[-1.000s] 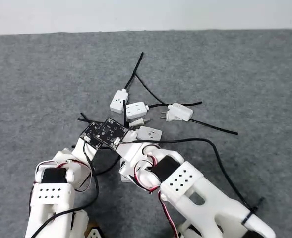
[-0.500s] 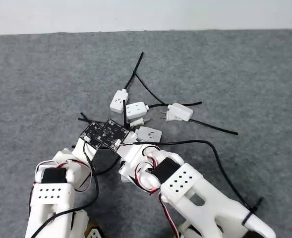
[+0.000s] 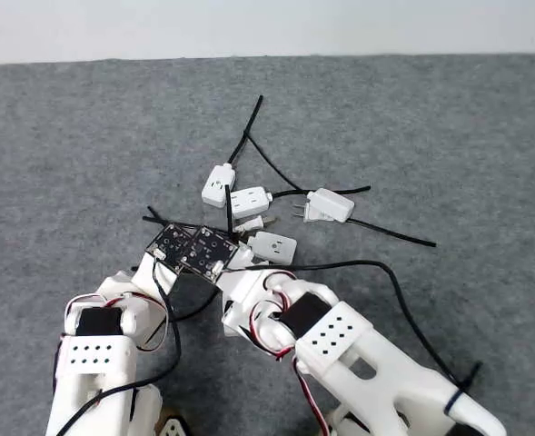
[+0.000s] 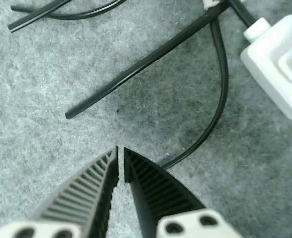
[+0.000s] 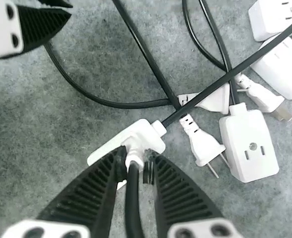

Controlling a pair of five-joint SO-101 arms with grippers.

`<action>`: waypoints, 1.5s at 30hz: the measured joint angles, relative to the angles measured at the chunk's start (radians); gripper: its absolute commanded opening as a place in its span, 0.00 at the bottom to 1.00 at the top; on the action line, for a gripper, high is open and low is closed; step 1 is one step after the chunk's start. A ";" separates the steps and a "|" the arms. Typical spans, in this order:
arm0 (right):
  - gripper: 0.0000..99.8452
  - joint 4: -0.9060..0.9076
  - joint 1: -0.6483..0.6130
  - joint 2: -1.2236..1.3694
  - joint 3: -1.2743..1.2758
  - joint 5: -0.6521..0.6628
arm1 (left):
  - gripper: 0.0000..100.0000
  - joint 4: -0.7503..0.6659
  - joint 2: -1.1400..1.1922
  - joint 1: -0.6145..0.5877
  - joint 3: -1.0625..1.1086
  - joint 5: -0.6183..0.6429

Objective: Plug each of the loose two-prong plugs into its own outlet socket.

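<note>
Grasp step: right pincer (image 5: 135,158) is clamping a black cord just behind its white plug (image 5: 145,135); left pincer (image 4: 121,157) is hovering, tips together, empty. Next move is probably letting go of it, with the plug already at the socket (image 5: 248,141).

The plugs (image 5: 203,144) and sockets (image 5: 249,141) are white, cords (image 5: 146,54) black, carpet (image 5: 27,148) grey.

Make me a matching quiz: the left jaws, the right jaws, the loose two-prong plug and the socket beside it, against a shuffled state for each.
1 left jaws
2 right jaws
3 two-prong plug
4 socket

A slots facing up
B shut on a black cord
C prongs bare
D shut, empty

Pairs: 1-D, 2-B, 3-C, 4-A
</note>
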 measured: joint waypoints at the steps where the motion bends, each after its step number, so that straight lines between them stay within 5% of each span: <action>1: 0.01 -0.008 0.000 0.000 0.012 0.000 | 0.02 0.000 0.000 0.000 0.000 0.000; 21: 0.03 -0.084 0.003 0.180 -0.035 -0.002 | 0.02 0.000 0.000 0.000 0.000 0.000; 29: 0.31 -0.008 -0.064 0.035 -0.003 -0.292 | 0.02 0.000 0.000 -0.002 0.000 0.000; 36: 0.32 0.009 -0.140 -0.041 -0.003 -0.483 | 0.02 -0.092 0.000 -0.127 0.000 0.129; 45: 0.32 -0.121 -0.158 0.180 -0.003 -0.529 | 0.07 -0.196 0.000 -0.264 -0.040 0.302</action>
